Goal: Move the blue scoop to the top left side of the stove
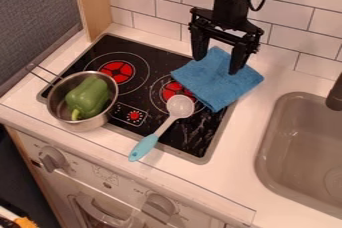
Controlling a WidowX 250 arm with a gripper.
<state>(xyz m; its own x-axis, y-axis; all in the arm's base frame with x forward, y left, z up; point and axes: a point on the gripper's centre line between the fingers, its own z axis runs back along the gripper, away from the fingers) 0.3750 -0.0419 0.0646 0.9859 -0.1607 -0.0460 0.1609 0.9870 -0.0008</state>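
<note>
The black two-finger gripper (216,66) is seen at the upper right of the cooktop, pointed downward, with the blue cloth (220,83) behind and below its fingertips. Its fingers are held wide apart, and nothing is gripped between them. Whether the cloth is touched by either fingertip cannot be told.

The blue-handled scoop (165,126) is laid diagonally across the front right part of the black glass cooktop (143,98). Its pale grey bowl (180,106) is placed at the near side of the right red burner mark (175,90), and its light blue handle (143,148) is pointed toward the front left, with its end carried past the cooktop's front rim and over the white countertop (244,139). The scoop and the cloth are set near each other.

At the left front corner of the cooktop, a stainless steel saucepan (83,123) is positioned, with its wire handle (44,74) directed toward the upper left. A green bell pepper (87,97) is held inside it. The left red burner mark (117,72) is left exposed behind and to the right of the saucepan. The cooktop's rear right corner is overlapped by the cloth, which is also spread onto the countertop. To the right, a grey-beige sink basin (266,144) is set into the countertop, and the wall behind is covered with white rectangular tiles (160,8)
</note>
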